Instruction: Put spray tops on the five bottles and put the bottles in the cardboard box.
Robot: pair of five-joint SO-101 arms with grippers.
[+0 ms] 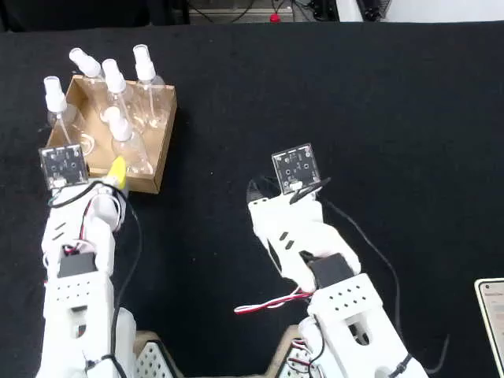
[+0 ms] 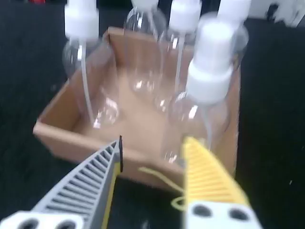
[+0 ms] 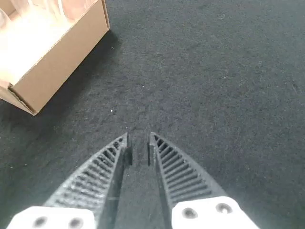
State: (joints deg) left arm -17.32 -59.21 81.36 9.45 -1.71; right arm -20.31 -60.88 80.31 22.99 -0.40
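Note:
Several clear bottles with white spray tops stand upright inside the cardboard box (image 1: 164,138) at the table's far left. The nearest bottle (image 1: 124,140) stands by the box's near wall; it is the large bottle (image 2: 206,90) in the left wrist view. My left gripper (image 2: 152,148) is open just outside that near wall (image 2: 71,143), with nothing between its fingers; its yellow finger (image 1: 118,169) touches the box's edge in the high view. My right gripper (image 3: 138,143) is slightly open and empty, low over the black cloth in the middle, to the right of the box (image 3: 57,62).
Black cloth (image 1: 354,102) covers the table, bare to the right of the box. A pale flat object (image 1: 494,311) lies at the right edge. Red and white cables (image 1: 272,303) trail by the right arm's base.

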